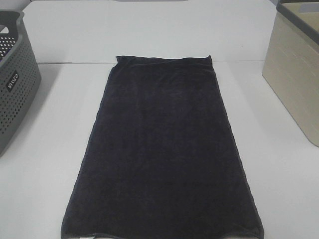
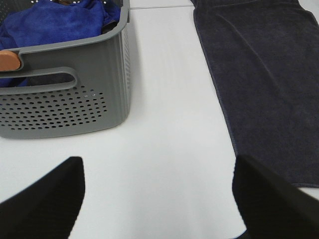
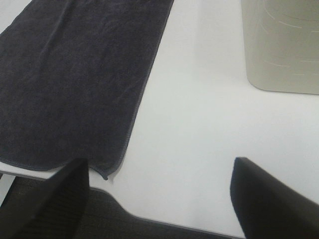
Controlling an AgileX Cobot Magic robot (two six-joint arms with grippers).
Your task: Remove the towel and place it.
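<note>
The towel (image 1: 162,149), very dark navy and plain, lies spread flat along the middle of the white table, its near end at the front edge. The left wrist view catches its long edge (image 2: 259,89), the right wrist view its near corner (image 3: 75,84). Neither arm shows in the exterior high view. My left gripper (image 2: 159,199) hangs open over bare table between the grey basket and the towel, holding nothing. Over the table's front edge beside the towel's corner, my right gripper (image 3: 159,199) is open and empty too.
A grey perforated basket (image 1: 15,84) stands at the left, holding blue cloth (image 2: 55,22). A beige basket (image 1: 294,74) stands at the right. A seam crosses the table behind the towel's far end.
</note>
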